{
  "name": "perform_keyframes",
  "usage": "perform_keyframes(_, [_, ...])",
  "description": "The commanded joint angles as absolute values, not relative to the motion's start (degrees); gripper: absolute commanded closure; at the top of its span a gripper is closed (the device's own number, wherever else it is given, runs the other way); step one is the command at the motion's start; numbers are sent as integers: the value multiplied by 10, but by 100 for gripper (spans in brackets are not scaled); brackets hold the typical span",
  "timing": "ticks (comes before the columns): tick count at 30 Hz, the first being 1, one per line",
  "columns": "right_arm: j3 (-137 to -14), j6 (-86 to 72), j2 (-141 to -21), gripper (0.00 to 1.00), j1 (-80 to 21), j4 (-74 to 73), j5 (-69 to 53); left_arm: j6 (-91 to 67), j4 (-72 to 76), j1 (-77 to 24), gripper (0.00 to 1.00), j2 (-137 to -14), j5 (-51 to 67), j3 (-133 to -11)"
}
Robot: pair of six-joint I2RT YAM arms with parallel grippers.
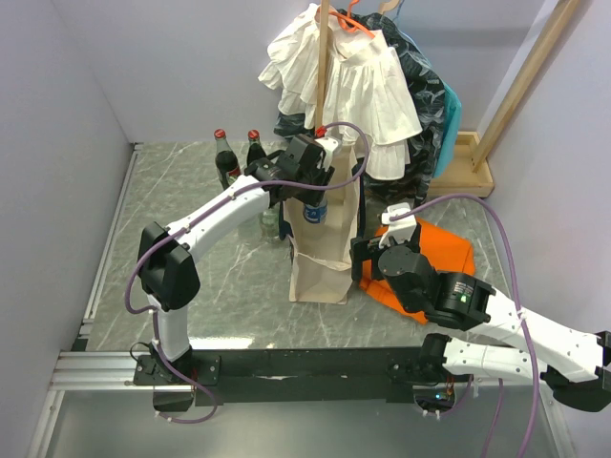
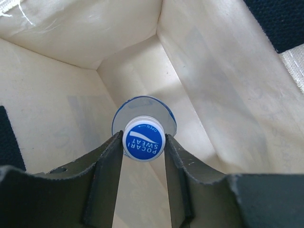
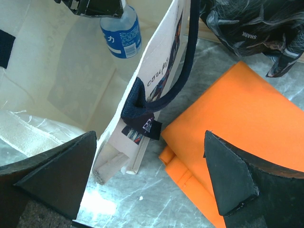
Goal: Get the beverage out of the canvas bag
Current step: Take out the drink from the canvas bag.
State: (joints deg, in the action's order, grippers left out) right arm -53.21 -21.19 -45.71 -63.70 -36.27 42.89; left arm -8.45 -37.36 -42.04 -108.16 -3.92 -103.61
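The cream canvas bag (image 1: 329, 262) with navy handles (image 3: 183, 66) stands mid-table, its mouth open. The beverage is a clear bottle with a blue label (image 1: 313, 212) and a blue "Pocari Sweat" cap (image 2: 144, 145). My left gripper (image 1: 307, 186) reaches down into the bag's mouth and is shut on the bottle's cap, one finger on each side (image 2: 144, 137). The bag's walls (image 2: 213, 71) surround the bottle. The right wrist view shows the bottle (image 3: 121, 35) hanging inside the bag (image 3: 61, 71). My right gripper (image 1: 368, 258) is open and empty, and it straddles the bag's right rim (image 3: 151, 142).
A folded orange cloth (image 1: 439, 253) lies right of the bag, under my right arm (image 3: 247, 123). Two dark red-capped bottles (image 1: 225, 157) stand behind the left arm. White clothes hang on a wooden stand (image 1: 344, 67) at the back, with black shiny plastic nearby.
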Motion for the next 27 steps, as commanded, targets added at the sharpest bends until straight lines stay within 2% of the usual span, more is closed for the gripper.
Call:
perform_keyframes(1, [-533,-216,-451,0,-637,-357,446,-91,-370,-421,57,-1084,-35,-1063])
perform_keyframes(10, [-534,-215,-454,0,-636,-357,446,-91,-368,-421,50,-1088,-31,-1063])
perform_keyframes(15, [-535,-214,-454,0,-636,-355,446,-91,-367,-421,50,-1092,-28,-1063])
perform_keyframes(27, [-532,-214,-457,0,-637,-352,446,-89,-361,-420,60,-1099,-29,-1068])
